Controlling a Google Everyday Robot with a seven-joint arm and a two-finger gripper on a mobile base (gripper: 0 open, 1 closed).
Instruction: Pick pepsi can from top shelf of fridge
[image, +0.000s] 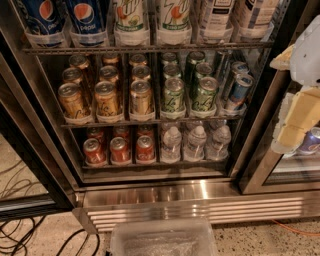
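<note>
The fridge is seen from the front and a bit from above, w/ door open. One pepsi can stands at the far left end of the top shelf. Another pepsi can is just beside it on its right side. Both are upright, in clear plastic holders, and their tops are cut by the picture edge. Next on the same shelf come two 7up cans, then pale cans w/ dark text.

The gripper is at the right edge of the picture, in front of the fridge's right frame, approx. level w/ the middle rack. It points down and it is well apart from the pepsi cans. Its fingers are apart.

Middle rack: gold cans on left, green cans in centre. Lowest rack: red cans and water bottles. On the floor below stands a clear plastic box, and black cables lie at btm left.
</note>
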